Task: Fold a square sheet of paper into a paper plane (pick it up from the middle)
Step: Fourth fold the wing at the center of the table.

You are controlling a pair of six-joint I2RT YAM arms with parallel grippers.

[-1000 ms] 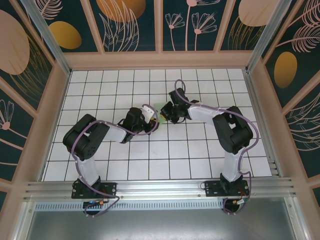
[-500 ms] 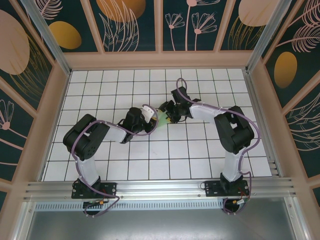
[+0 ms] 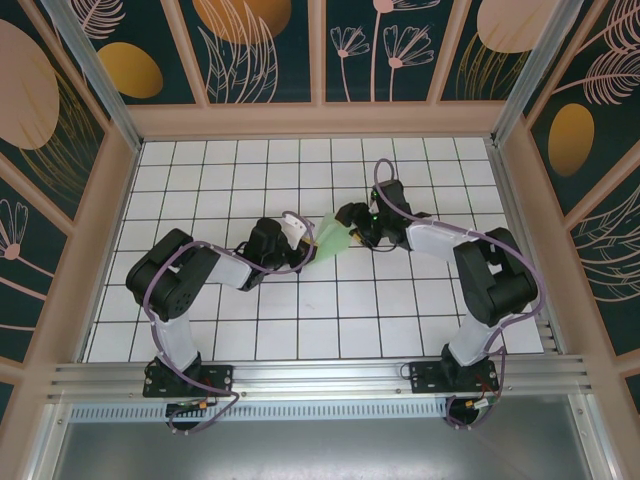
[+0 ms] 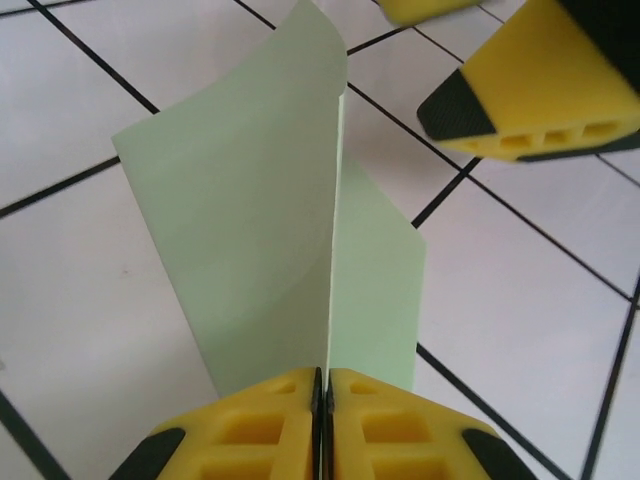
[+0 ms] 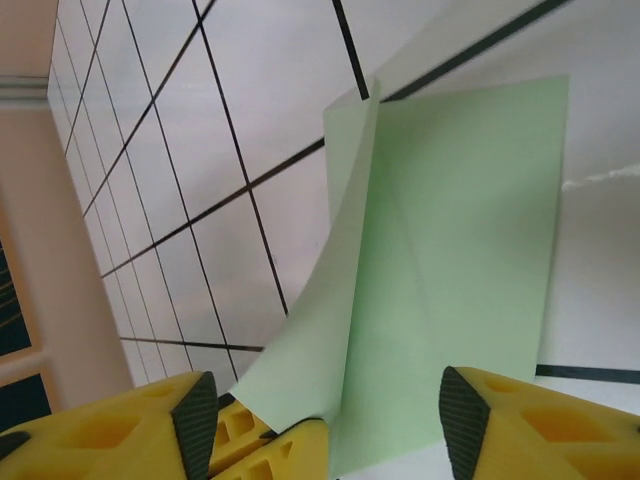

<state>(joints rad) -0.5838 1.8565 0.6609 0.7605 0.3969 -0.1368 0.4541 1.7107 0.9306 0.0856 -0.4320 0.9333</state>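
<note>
The square sheet of paper (image 3: 333, 238), pale mint green, is bent into two flaps along a centre crease and rests at mid-table. My left gripper (image 4: 320, 400) is shut on that crease, and the flaps (image 4: 260, 220) stand up in front of the jaws. In the top view the left gripper (image 3: 304, 240) is at the sheet's left end. My right gripper (image 5: 330, 420) is open, its fingers wide on either side of the sheet (image 5: 450, 250) and not touching it. From above, the right gripper (image 3: 352, 222) sits just right of the paper.
White grid-tiled table (image 3: 300, 310) with dark, pink-framed walls (image 3: 320, 120) on three sides. The right gripper's yellow fingers (image 4: 530, 90) hang close over the paper's far end. The left gripper's yellow fingers (image 5: 275, 450) lie low between the right jaws.
The right arm has pulled back to the right. More of the green sheet now shows between the grippers. The left gripper has kept its hold.
</note>
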